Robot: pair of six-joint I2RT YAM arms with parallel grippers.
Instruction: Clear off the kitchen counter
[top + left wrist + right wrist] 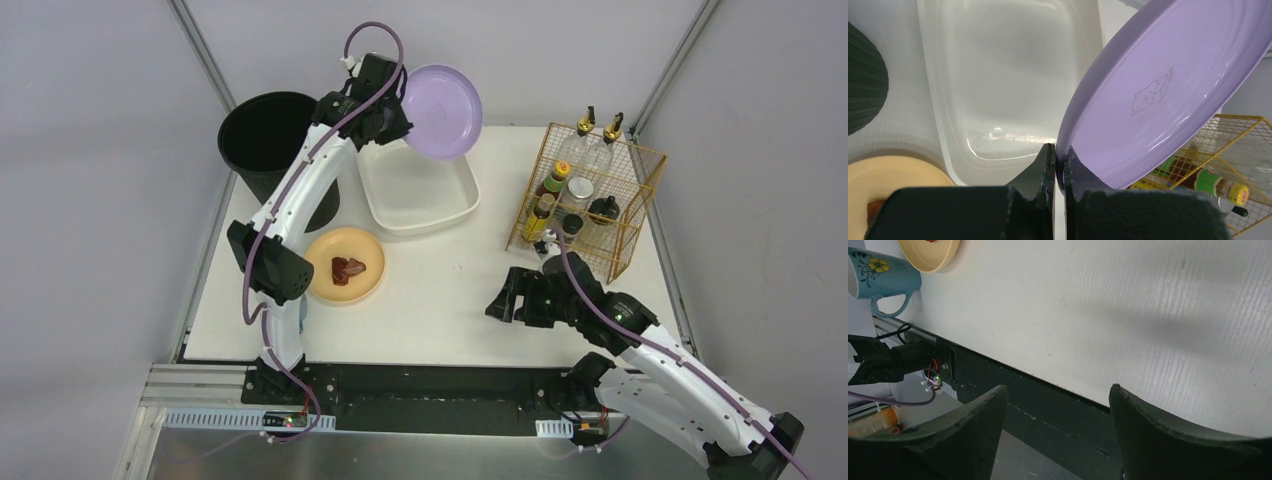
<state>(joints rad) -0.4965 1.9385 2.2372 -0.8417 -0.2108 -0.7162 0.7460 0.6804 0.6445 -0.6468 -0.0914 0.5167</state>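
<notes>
We see left end effector (1059, 152) clamped on purple plate (443, 110) rim, 12 o'clock, above white basin (420, 197). Right end effector (1058, 392) open, 5 o'clock. Surface (450, 300) fills centre.

The white counter (450, 290), with a black rail (440, 385) along its front edge, carries a white basin (420, 195) at the back, a yellow plate (370, 277) left of centre and a gold wire rack (640, 205) at the far right. A blue mug (883, 275) sits just beside the yellow plate, near the front-left edge.
</notes>
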